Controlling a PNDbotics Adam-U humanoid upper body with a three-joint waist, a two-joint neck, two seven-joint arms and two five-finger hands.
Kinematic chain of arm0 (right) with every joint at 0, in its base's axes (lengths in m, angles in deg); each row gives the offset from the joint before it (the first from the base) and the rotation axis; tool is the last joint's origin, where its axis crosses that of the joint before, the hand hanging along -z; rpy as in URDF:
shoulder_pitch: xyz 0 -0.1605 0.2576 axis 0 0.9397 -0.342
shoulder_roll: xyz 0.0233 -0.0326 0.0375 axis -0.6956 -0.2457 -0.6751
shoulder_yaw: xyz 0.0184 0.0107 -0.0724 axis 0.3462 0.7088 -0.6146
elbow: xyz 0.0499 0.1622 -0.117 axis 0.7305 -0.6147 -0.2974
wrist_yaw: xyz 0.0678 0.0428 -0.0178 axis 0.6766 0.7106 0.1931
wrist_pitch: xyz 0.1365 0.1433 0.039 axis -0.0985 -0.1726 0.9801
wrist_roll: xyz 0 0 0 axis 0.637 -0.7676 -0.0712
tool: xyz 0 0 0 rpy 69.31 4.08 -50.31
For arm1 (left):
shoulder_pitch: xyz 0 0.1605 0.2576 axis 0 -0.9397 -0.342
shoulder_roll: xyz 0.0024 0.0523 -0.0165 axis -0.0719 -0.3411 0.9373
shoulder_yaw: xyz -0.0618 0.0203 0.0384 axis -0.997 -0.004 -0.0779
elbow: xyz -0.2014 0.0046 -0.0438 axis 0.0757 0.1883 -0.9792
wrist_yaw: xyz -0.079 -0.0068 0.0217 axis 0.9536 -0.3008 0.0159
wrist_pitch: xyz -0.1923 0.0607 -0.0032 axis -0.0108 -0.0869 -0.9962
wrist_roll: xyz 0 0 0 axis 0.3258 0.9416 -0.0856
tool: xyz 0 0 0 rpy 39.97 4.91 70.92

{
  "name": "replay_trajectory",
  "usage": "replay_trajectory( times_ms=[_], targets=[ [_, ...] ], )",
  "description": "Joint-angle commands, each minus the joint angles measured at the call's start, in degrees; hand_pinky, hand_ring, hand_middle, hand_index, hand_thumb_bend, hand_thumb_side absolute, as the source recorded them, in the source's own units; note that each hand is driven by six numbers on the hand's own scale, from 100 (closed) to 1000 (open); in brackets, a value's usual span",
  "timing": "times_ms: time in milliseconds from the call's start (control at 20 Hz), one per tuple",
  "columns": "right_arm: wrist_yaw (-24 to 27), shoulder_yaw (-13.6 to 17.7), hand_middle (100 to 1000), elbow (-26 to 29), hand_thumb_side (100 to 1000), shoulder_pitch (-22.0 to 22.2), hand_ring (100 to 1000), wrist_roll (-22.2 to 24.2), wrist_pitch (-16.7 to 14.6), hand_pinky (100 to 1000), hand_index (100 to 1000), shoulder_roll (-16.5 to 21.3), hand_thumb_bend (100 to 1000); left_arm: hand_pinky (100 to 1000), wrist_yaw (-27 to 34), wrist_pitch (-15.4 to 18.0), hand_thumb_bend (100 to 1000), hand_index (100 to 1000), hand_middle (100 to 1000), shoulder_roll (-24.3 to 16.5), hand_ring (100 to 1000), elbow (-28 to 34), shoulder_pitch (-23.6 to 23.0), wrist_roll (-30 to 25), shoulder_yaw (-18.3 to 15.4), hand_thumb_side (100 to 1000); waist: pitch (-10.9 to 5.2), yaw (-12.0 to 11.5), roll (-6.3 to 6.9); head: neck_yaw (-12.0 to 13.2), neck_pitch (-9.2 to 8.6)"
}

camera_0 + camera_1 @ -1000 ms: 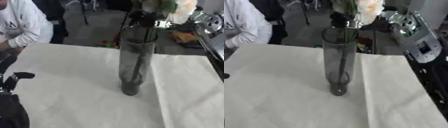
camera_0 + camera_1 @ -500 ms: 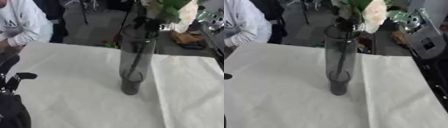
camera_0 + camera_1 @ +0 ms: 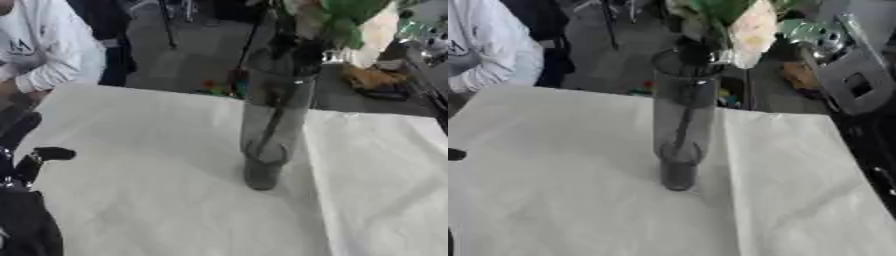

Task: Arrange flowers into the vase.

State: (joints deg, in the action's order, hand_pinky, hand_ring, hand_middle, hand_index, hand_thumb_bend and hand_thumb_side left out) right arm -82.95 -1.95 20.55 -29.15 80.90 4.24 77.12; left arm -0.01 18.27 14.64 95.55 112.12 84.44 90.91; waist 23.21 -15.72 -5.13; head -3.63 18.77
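Black fingers of your left hand (image 3: 35, 160) sit at the left edge, low. They look loosely spread and uncurled, holding nothing, idle. It's well apart from everything the task needs.

To its right, across bare white table cover (image 3: 149, 165), stands the vase (image 3: 273, 120): tall smoky-glass cylinder, upright, long axis vertical, mouth up, base on the cloth near mid-table.

Flower stem (image 3: 682, 125) is already inside. Dark line running down through the glass, tilted slightly, lower end close to the bottom of the vase. Its long axis nearly matches the vase axis, so it's seated, not jammed on the rim, as far as I can judge.

Above the mouth: green leaves (image 3: 350, 15) and a pale bloom (image 3: 752, 31), pointing up and leaning right, away from the left hand.

Right hand: I can't pick out its palm or fingers. Only silver and dark arm hardware (image 3: 842, 75) shows, upper right, just beside the bloom. Whether it's pinching the stem I cannot tell.

Key relation: the vase mouth is up and to the right of your left hand, and much nearer the right arm. Any further work on the stem belongs to the right side, moving straight along the vertical axis. A sideways pull at the bloom could tip that tall, narrow vase.
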Motion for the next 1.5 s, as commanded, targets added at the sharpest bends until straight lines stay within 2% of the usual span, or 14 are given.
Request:
replay_trajectory(
  times_ms=[50,300,450,950,1200,1350,1500],
  targets=[
    [3.99,1.57,821,2.90,976,-1.32,1000,-1.40,1.56,946,952,0.52,599,479,0.12,-0.19,151,797,745,-0.84,779,0.98,0.24,-0.13,0.13,957,-1.46,0.10,0.30,0.00,-0.41],
    [11.66,2.04,802,8.28,1000,-2.75,1000,-4.71,5.28,937,938,-1.03,589,478,0.27,-0.61,150,796,746,-0.80,780,0.98,-0.10,-0.28,0.23,957,-1.91,0.16,0.43,-0.26,-0.27],
    [13.09,1.67,805,9.91,1000,-3.07,1000,-5.96,7.31,937,939,-1.04,593,480,0.26,-0.69,151,795,745,-0.86,780,0.98,-0.20,-0.42,0.26,957,-2.27,0.23,0.37,-0.38,-0.38],
    [11.41,0.95,827,9.86,1000,-2.48,1000,-5.25,7.42,949,959,-0.45,637,481,0.43,-0.77,149,794,743,-0.96,780,0.98,-0.12,-0.61,0.24,956,-2.62,0.16,0.18,-0.45,-0.90],
    [8.68,0.14,865,8.35,896,-2.54,1000,-1.92,6.49,969,1000,-0.32,709,481,0.73,-0.70,149,793,742,-1.04,780,0.98,-0.10,-0.68,0.26,956,-2.63,0.12,0.05,-0.65,-0.98],
    [6.78,-0.33,881,7.03,869,-2.62,1000,1.15,5.73,973,1000,-0.23,710,480,0.76,-0.69,148,793,742,-1.11,780,0.98,-0.12,-0.72,0.28,956,-2.62,0.14,-0.05,-0.65,-1.06],
    [5.59,-1.01,896,5.78,853,-2.89,1000,2.32,5.24,975,1000,-0.38,744,481,0.76,-0.69,148,792,741,-1.16,780,0.98,-0.15,-0.80,0.35,956,-2.68,0.10,-0.21,-0.80,-0.96]
  ],
)
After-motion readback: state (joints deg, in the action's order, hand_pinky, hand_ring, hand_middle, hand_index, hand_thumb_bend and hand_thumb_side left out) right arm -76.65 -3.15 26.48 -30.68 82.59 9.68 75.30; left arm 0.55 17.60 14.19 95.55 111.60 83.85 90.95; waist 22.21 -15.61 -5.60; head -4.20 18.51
